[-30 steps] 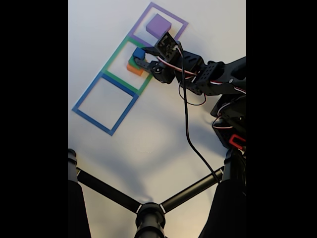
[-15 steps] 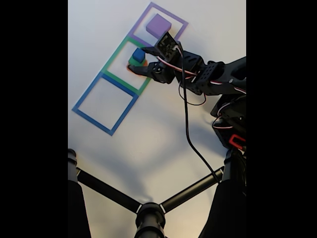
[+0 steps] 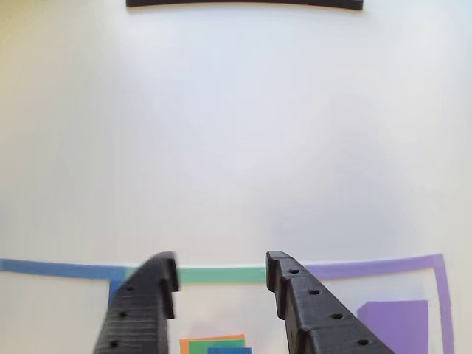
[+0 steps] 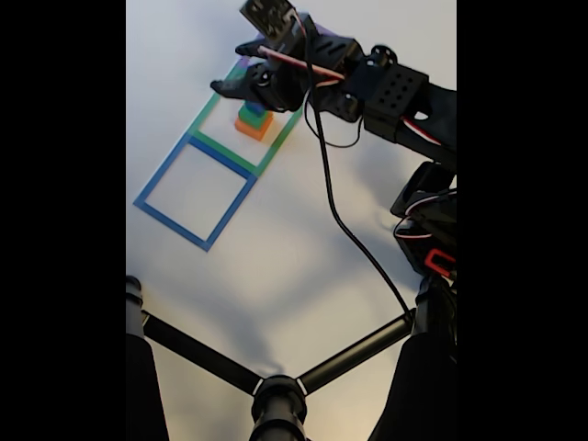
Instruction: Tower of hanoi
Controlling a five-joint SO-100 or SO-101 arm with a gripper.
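A second ago the fingers were down at the stack in the green square with the small blue block between them; half a second ago the blue block was sitting on the stack and the fingers were still low beside it. Now the arm (image 4: pixel 395 92) has lifted and swung up toward the far end of the row, and the gripper (image 3: pixel 221 276) hangs above the surface (image 4: pixel 276 239) with its fingers (image 3: pixel 295 295) spread apart and nothing between them. The stack (image 4: pixel 254 121) stands alone inside the green square (image 4: pixel 225 152), orange at the bottom, green in the middle, blue on top, so the blue block appears to have been released there and that move looks finished. In the other view the stack's top edge (image 3: pixel 217 344) shows just below and between the fingers, with the green line (image 3: pixel 221 275) crossing behind the tips. The purple block (image 3: pixel 392 327) lies to the right in that view, inside the purple square (image 3: pixel 439 295); in the fixed view the arm covers it. The blue square (image 4: pixel 196 193) holds nothing. Judging from this, the three smaller blocks are gathered on one spot and the large purple block sits apart, so the next step probably involves the purple block, which the open fingers are now near.
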